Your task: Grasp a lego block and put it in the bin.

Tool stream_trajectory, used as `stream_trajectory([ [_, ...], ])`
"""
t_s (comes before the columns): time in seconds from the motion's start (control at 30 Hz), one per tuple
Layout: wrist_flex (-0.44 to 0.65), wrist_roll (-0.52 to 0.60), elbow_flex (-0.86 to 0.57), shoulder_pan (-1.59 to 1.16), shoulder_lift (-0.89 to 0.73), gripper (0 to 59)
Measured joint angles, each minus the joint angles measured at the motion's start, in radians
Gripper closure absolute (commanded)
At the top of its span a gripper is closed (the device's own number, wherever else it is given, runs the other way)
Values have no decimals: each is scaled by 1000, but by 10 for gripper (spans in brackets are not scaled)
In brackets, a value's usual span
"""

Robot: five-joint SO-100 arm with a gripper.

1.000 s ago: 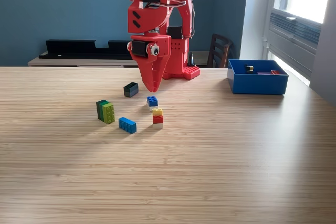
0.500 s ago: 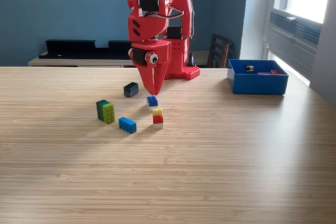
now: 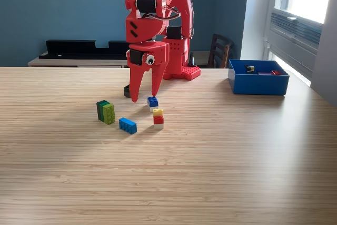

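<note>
My red gripper [image 3: 145,96] hangs open just above the table, its jaws spread with nothing between them. One finger tip is close above a small blue lego block [image 3: 152,101]. Behind the other finger a dark block [image 3: 127,91] shows only in part. In front lie a stack of yellow, red and white pieces [image 3: 158,118], a flat blue block [image 3: 127,125] and a green block [image 3: 106,111]. The blue bin [image 3: 258,84] stands at the exterior view's far right and holds a few small pieces.
The arm's red base [image 3: 181,69] is bolted at the table's back edge. A chair [image 3: 218,51] stands behind the table, near a window at the right. A dark shelf [image 3: 79,48] runs along the blue wall.
The gripper has opened from shut and dropped lower, shifting slightly to the left over the dark and small blue blocks. The blocks have not moved.
</note>
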Motion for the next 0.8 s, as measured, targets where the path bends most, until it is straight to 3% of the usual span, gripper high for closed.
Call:
stream_trajectory([
  [0.5, -35, -21, 78, -51, 32, 319],
  [0.8, -81, -20, 147, -18, 32, 394],
])
